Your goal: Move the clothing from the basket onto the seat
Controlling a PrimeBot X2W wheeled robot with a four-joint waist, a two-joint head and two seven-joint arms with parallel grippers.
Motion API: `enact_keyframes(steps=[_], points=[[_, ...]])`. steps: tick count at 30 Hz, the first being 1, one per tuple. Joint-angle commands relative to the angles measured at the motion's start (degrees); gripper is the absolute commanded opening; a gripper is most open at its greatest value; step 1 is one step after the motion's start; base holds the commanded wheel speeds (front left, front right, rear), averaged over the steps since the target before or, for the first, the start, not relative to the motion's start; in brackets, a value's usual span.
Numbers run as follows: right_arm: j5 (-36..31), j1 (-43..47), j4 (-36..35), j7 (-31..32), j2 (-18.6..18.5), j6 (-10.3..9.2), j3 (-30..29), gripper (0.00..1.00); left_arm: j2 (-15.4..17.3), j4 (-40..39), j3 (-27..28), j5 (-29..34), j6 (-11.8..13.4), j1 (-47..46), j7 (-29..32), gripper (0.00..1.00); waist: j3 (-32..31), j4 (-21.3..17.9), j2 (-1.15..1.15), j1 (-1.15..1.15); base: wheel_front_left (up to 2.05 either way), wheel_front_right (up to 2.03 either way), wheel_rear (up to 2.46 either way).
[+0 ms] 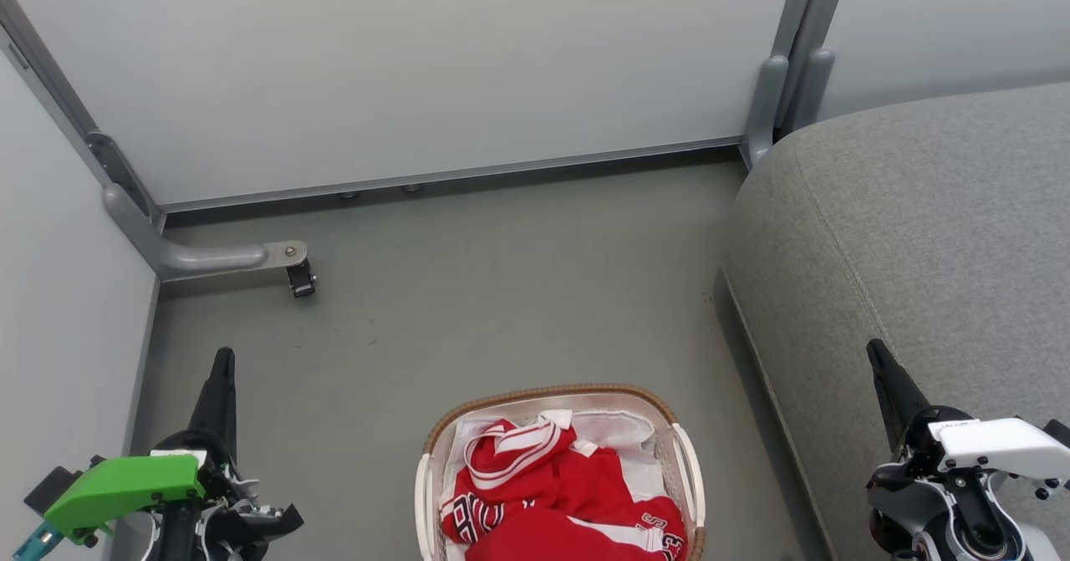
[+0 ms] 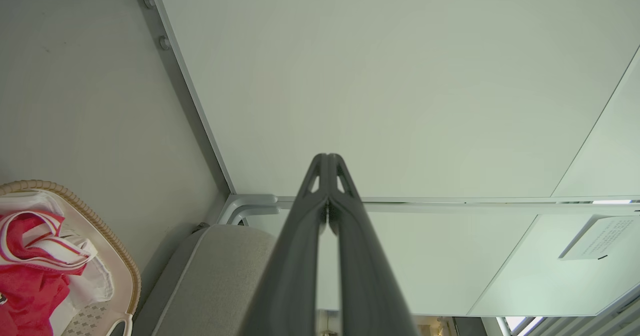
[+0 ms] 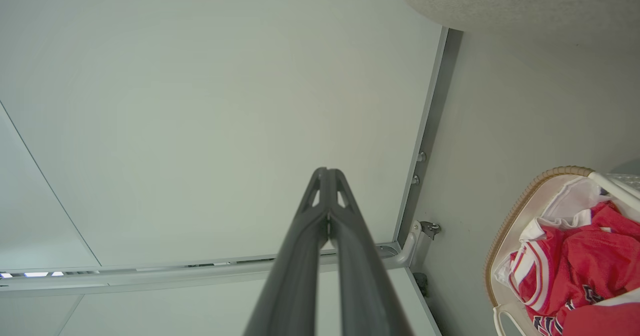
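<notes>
1. Left claw (image 1: 222, 367), two long dark fingers on a green-covered wrist: the fingers are pressing together tip to tip and gripping nothing, and the claw is hanging above the floor.
2. Right claw (image 1: 883, 369), matching dark fingers on a white-covered wrist: the fingers are meeting at the tips and are empty, and the claw is hovering by the near edge of the seat.
3. Basket (image 1: 552, 391), oval white perforated plastic with a brown woven-look rim and side handles: it is standing on the floor between the two claws, behind both sets of fingertips.
4. Clothing (image 1: 543, 494), red sports garments with white striped trim and dark lettering: it is lying crumpled inside the basket on a plain white sheet (image 1: 623, 427), apart from both claws.
5. Seat (image 1: 919, 235), large grey fabric cushion with rounded edges and a stitched seam: it is extending beyond and beside the right claw, well to the right of the left claw.
6. Floor (image 1: 501, 293), dull grey: it is running ahead of both claws to pale wall panels (image 1: 418, 68).
</notes>
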Motion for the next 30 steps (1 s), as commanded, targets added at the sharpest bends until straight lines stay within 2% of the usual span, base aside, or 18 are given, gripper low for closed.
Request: enact_keyframes(steps=[1,2,3,7,19,30], points=[[0.2,-0.4,-0.2,0.1,-0.3,0.0,-0.1,0.0,0.1,-0.1,0.0,0.3,-0.2,-0.7,0.1,0.0,0.0,0.0,0.0,0.0,0.0,0.0,0.0],[0.2,-0.4,-0.2,0.1,-0.3,0.0,-0.1,0.0,0.1,-0.1,0.0,0.3,-0.2,-0.7,0.1,0.0,0.0,0.0,0.0,0.0,0.0,0.0,0.0],[0.0,0.1,0.2,-0.1,0.1,0.01,0.1,1.0,0.0,0.1,-0.1,0.0,0.0,0.1,-0.1,1.0,0.0,0.0,0.0,0.0,0.0,0.0,0.0],[-0.1,1.4,1.9,-0.2,0.7,-0.02,0.3,1.0,-0.4,1.9,-0.4,0.1,0.0,1.4,-0.2,1.0,0.0,0.0,0.0,0.0,0.0,0.0,0.0],[-2.9,1.9,1.7,-3.6,0.5,-0.02,2.0,1.0,-0.3,0.2,-3.3,2.7,0.0,2.7,-3.7,1.0,0.1,0.1,0.0,0.0,0.0,0.0,0.0],[-12.3,1.9,0.7,-6.3,0.4,-0.01,1.8,1.0,-0.2,-1.5,-4.0,8.2,0.0,3.5,-6.3,1.0,0.3,0.1,0.0,0.0,0.0,0.0,0.0]])
